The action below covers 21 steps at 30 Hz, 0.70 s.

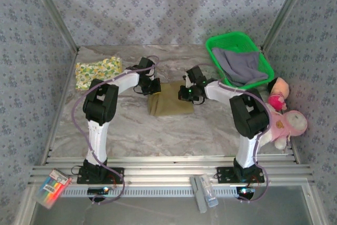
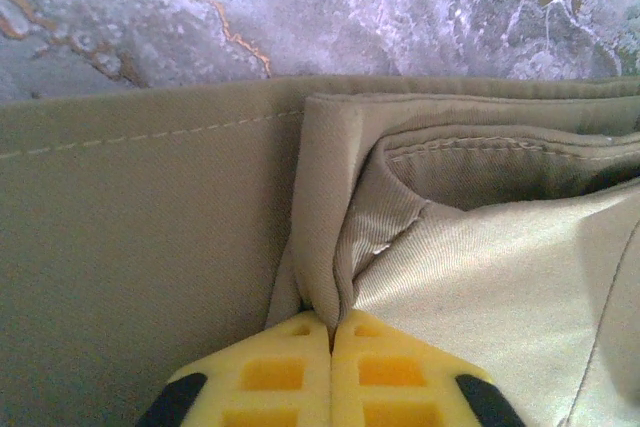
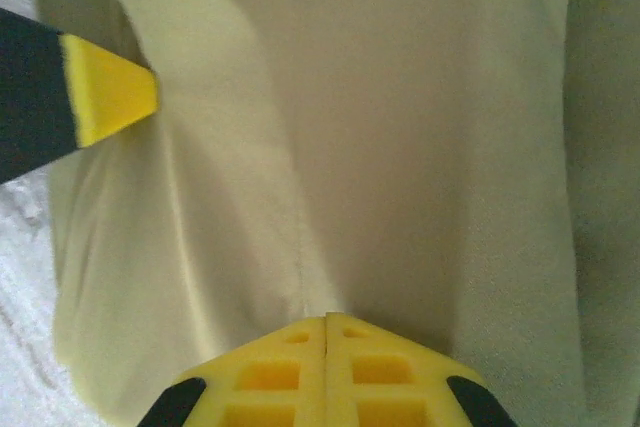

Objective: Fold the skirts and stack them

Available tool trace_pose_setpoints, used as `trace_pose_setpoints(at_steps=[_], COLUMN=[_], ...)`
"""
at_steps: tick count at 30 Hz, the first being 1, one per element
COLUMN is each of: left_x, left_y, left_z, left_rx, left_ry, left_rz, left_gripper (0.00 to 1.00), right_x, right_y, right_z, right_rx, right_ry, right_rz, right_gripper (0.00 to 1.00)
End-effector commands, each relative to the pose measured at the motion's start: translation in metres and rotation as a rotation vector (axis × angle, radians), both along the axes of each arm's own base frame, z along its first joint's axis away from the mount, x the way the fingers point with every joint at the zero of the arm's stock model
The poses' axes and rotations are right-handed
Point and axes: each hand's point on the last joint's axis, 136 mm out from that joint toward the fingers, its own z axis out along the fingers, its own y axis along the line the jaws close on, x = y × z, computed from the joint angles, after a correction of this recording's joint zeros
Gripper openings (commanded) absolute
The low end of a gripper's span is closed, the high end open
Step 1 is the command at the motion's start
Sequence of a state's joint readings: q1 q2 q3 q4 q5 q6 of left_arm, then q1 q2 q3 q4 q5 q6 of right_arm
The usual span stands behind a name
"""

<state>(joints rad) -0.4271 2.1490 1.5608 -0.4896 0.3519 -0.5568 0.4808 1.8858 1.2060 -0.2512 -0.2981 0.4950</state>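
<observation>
The olive-khaki skirt (image 1: 169,104) lies folded in the middle of the table. At its left edge, my left gripper (image 1: 154,89) is shut on a raised fold of the cloth (image 2: 320,237); the yellow tips (image 2: 331,322) meet with fabric pinched between them. My right gripper (image 1: 185,94) is at the skirt's right edge, shut with olive cloth (image 3: 380,147) under its tips (image 3: 326,319). The fruit-print skirt (image 1: 98,71) lies folded at the back left. The grey-lavender skirt (image 1: 239,64) is heaped in the basket. The floral skirt is out of view.
The green plastic basket (image 1: 216,46) stands at the back right. Pink plush toys (image 1: 284,122) lean at the right edge beside the right arm. A pack of markers (image 1: 51,187) and a grey object (image 1: 202,192) lie on the near rail.
</observation>
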Motion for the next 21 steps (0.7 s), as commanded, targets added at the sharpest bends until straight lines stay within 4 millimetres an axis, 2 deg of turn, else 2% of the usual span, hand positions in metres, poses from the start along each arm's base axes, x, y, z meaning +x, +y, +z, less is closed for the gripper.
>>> trace_pose_setpoints(at_steps=[1,6,9,11,16,18,21], left_x=[-0.008,-0.016,-0.027,-0.035,-0.053,-0.056,-0.058], left_y=[0.007,0.013,0.023,0.036,0.063,0.062,0.047], left_z=[0.016,0.054,0.066,0.064,0.035,0.026,0.02], left_rx=[0.01,0.002,0.017,0.057,0.096,0.073,-0.016], left_ry=[0.024,-0.036,-0.06,-0.062,0.024,0.045,0.049], left_rz=[0.002,-0.018,-0.023,-0.018,0.005,0.001,-0.029], left_gripper=[0.21,0.57,0.87,1.0,1.0,1.0,1.0], right_x=[-0.009,-0.016,-0.019,-0.02,-0.027,-0.028,-0.029], right_y=[-0.018,-0.022,-0.023,-0.023,-0.017,-0.013,-0.012], right_z=[-0.036,-0.05,-0.054,-0.056,-0.065,-0.067,-0.069], right_rx=[-0.068,-0.092,-0.112,-0.117,-0.111,-0.107,-0.112], right_ry=[0.086,0.131,0.134,0.138,0.157,0.163,0.171], right_rz=[-0.097,-0.125,-0.135,-0.136,-0.121,-0.111,-0.108], right_gripper=[0.0,0.0,0.0,0.0,0.0,0.0,0.0])
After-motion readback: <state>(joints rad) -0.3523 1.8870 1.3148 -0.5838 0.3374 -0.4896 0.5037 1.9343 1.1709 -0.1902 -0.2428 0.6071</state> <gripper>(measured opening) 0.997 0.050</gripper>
